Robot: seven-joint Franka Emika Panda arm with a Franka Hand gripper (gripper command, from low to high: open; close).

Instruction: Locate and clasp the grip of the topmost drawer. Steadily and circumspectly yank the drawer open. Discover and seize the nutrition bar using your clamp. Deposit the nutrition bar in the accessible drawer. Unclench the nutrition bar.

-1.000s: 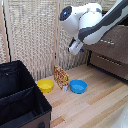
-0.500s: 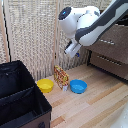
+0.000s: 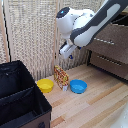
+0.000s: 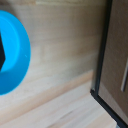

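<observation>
Nearest me in the exterior view sits a black open-topped fabric box (image 3: 20, 95), then on the pale wood floor (image 3: 95, 107) a yellow round bowl (image 3: 45, 85) and a blue round bowl (image 3: 78, 86). Between them, just behind, the flat orange-yellow speckled nutrition bar (image 3: 61, 77) stands upright. Above it hangs my white clamp with dark and blue fingers (image 3: 65, 50), carrying nothing; its fingers are spread wide. Farthest back, at the exterior view's right, stands the dark brown wooden dresser (image 3: 114, 62), its topmost drawer (image 3: 111, 41) apparently closed. I judge I am on the first step, reaching for the silver bar handle (image 4: 125, 76), which the wrist view shows at its edge. Next I must swing over and line the fingers across that handle.
</observation>
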